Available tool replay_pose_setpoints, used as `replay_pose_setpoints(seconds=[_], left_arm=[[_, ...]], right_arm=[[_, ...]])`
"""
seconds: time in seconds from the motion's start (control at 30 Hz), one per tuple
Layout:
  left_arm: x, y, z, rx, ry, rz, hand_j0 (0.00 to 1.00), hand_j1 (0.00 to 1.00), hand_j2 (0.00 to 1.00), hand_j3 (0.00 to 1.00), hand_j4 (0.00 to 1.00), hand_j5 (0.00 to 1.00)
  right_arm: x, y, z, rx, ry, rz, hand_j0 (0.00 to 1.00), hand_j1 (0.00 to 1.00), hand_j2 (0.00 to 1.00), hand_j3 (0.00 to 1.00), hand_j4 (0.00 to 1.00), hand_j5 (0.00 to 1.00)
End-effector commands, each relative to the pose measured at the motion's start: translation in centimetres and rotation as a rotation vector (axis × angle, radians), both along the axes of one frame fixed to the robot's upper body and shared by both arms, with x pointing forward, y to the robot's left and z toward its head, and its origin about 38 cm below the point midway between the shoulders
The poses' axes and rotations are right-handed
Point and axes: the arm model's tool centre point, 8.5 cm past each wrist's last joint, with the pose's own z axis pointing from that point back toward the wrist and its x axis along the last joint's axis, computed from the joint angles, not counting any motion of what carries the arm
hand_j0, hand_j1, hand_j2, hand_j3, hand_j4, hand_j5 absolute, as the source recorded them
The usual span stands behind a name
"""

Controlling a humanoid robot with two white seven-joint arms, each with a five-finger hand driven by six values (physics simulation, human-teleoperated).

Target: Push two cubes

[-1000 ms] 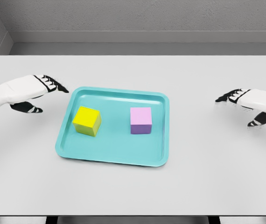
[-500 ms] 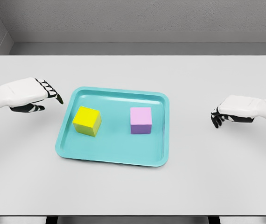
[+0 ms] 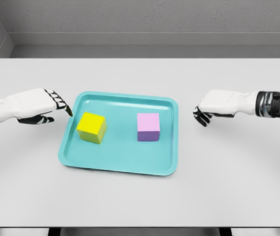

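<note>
Since the picture half a second ago, the right hand (image 3: 217,105) has travelled toward the teal tray (image 3: 122,165) and now sits near its right rim, at 3 o'clock from the pink cube (image 3: 148,127), fingers curled downward and holding nothing. Over the same interval the left hand (image 3: 38,104) has edged closer to the tray's upper-left corner, fingers extended together; whether a fingertip touches the rim cannot be told. Both cubes are unmoved. Inside the tray, the yellow cube (image 3: 91,127) lies left of centre and the pink cube right of centre, apart from each other and from the walls. Tray rests on a white table (image 3: 140,201); grey wall (image 3: 145,17) at 12 o'clock.
</note>
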Motion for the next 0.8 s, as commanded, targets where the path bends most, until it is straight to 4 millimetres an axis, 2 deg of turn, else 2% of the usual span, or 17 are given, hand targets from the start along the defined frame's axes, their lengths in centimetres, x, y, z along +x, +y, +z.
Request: replay_pose_setpoints(seconds=[0.0,0.2,0.37,0.47,0.77], left_arm=[[0.0,-0.1,0.0,-0.005,0.004,-0.002,0.65,0.65,0.65,0.65,0.65,0.65],[-0.1,-0.5,-0.6,-0.003,0.016,-0.010,0.65,0.65,0.65,0.65,0.65,0.65],[-0.1,-1.0,-1.2,-0.005,0.020,-0.012,0.65,0.65,0.65,0.65,0.65,0.65],[0.0,-0.5,-1.8,-0.005,0.038,0.006,0.65,0.65,0.65,0.65,0.65,0.65],[0.1,-0.5,-2.0,-0.009,0.042,0.009,0.65,0.65,0.65,0.65,0.65,0.65]], right_arm=[[-0.3,0.8,-1.0,-0.021,0.017,0.021,0.13,0.13,0.13,0.13,0.13,0.13],[-0.5,2.0,-0.7,-0.040,0.000,0.064,0.13,0.13,0.13,0.13,0.13,0.13],[-0.4,4.3,-0.9,-0.032,0.001,0.111,0.13,0.13,0.13,0.13,0.13,0.13],[-0.3,4.9,-0.9,-0.041,-0.009,0.121,0.13,0.13,0.13,0.13,0.13,0.13],[0.0,6.0,-0.8,-0.050,-0.027,0.140,0.13,0.13,0.13,0.13,0.13,0.13]])
